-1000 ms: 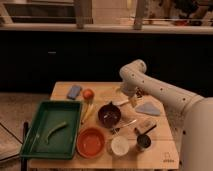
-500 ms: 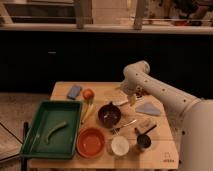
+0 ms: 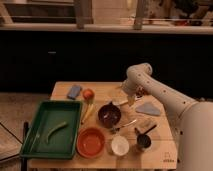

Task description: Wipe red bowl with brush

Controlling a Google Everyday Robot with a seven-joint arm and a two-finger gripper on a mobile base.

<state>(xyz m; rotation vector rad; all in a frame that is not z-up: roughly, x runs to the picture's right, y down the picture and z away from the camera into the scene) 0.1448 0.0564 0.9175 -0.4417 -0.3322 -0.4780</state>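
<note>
A: Which parts of the robot are shown?
B: The arm [image 3: 165, 95]: smooth white tubular shells with a rounded joint housing at the bend. The body [image 3: 197, 137]: a broad, pale casing at the right edge.
A: And the tool?
B: The tool [image 3: 129, 98]: small, pale, at the arm's end, above the desk [image 3: 106, 90], mid-back.

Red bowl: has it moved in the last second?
No. The red bowl still sits beside the right edge of the green tray. The gripper hovers farther back, beyond the purple bowl.
</note>
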